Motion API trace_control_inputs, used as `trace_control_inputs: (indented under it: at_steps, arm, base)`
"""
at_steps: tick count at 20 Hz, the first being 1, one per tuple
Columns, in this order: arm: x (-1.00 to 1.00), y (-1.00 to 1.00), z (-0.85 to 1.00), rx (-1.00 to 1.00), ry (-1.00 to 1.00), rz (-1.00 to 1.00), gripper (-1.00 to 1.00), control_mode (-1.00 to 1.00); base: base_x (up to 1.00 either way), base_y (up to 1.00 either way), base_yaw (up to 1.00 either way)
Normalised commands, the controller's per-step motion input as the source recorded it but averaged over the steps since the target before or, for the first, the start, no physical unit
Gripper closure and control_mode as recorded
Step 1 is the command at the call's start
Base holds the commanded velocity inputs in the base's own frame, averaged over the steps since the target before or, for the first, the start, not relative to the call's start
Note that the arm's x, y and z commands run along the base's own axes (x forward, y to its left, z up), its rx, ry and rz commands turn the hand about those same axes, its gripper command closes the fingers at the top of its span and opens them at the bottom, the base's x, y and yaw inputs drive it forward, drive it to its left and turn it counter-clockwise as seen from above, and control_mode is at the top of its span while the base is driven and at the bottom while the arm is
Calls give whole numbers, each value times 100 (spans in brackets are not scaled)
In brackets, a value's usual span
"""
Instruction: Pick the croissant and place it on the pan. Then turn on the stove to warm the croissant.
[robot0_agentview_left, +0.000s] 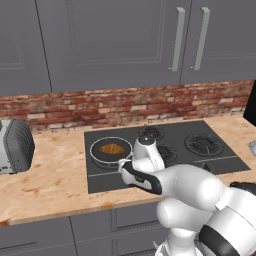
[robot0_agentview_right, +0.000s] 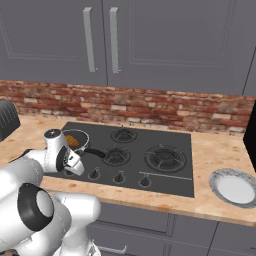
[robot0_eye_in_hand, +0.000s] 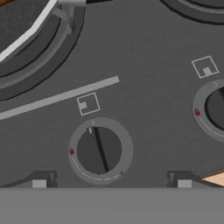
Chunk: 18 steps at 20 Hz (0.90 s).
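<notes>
The croissant (robot0_agentview_left: 112, 149), a golden-brown tapered oblong, lies inside the pan (robot0_agentview_left: 98, 154), a round shallow dish with a dark floor and pale silvery rim, set on the rear-left burner of the stove (robot0_agentview_left: 195, 131). The stove is a flat matte black rectangle sunk into a mottled tan, stone-patterned desk (robot0_agentview_left: 55, 175). Over the stove's front edge, the claw (robot0_eye_in_hand: 111, 183) hangs with its two dark tips spread apart, holding nothing, either side of a round black knob (robot0_eye_in_hand: 99, 150). A white dial arc with red marks rings the knob; no readable writing. A ribbed grey toaster (robot0_agentview_left: 15, 145) stands left of the stove.
</notes>
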Motion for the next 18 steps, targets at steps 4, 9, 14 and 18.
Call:
trace_control_inputs:
  at_steps: [4, 9, 14, 18]
  arm:
    - [11, 0, -22, 0, 0, 0, -100, -100]
    - [12, 0, -17, 0, 0, 0, -100, -100]
    - [6, 0, -20, 0, 0, 0, -100, -100]
    - [9, 0, -24, 0, 0, 0, -100, -100]
  base:
    - [0, 0, 0]
    - [0, 0, 0]
    - [0, 0, 0]
    - [0, 0, 0]
